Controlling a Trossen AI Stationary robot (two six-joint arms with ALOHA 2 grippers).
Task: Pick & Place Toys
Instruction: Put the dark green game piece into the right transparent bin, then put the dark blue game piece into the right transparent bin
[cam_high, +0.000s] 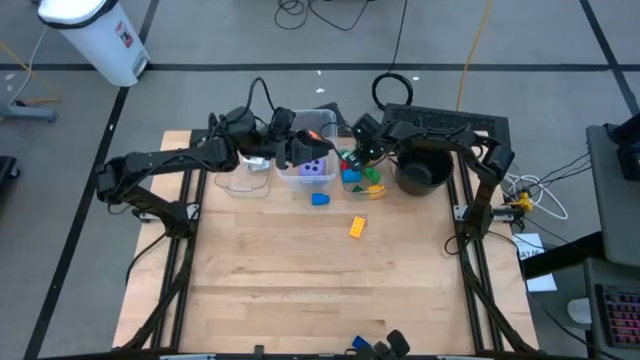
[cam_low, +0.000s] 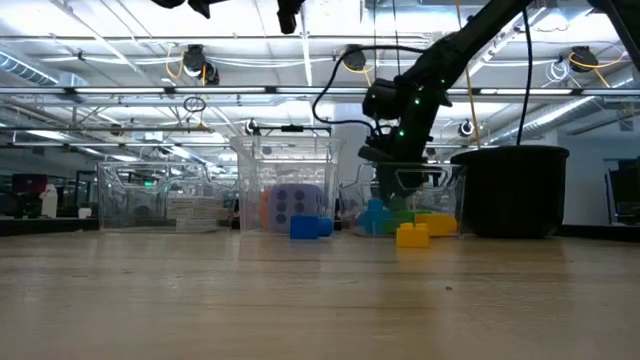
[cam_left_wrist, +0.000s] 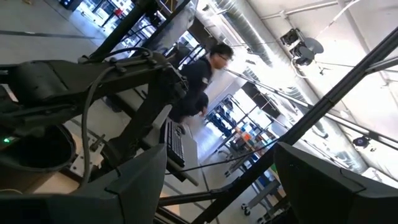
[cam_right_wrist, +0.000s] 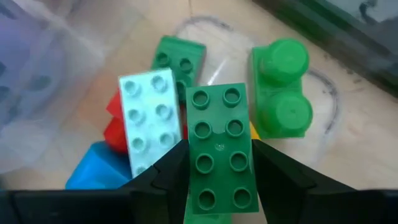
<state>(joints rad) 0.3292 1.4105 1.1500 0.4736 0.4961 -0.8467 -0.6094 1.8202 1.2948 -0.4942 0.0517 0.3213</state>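
My right gripper (cam_right_wrist: 219, 157) is shut on a dark green eight-stud brick (cam_right_wrist: 217, 118) over the right clear bin (cam_high: 362, 178), which holds pale green, red, blue and green bricks (cam_right_wrist: 144, 118). My left gripper (cam_left_wrist: 221, 171) is open and empty, high above the middle bin (cam_high: 307, 172), and points out into the room. That bin holds a purple die (cam_low: 296, 205) with an orange die behind it. A blue brick (cam_high: 320, 199) and a yellow brick (cam_high: 357, 227) lie on the table in front of the bins. My right gripper pinches the green brick's two long sides (cam_right_wrist: 191, 163) between its two fingers, toward one end of the brick. The fingers come from above, pointing down into the bin, and lie across the brick. Its studs face up. Whether it rests on the bricks below, I cannot tell.
A third clear bin (cam_high: 245, 176) stands left of the middle one. A black pot (cam_high: 422, 170) stands right of the bins, close to my right arm. The near half of the wooden table (cam_high: 320, 290) is bare but for something blue and black at the near edge. A person shows far off in the left wrist view (cam_left_wrist: 202, 68).
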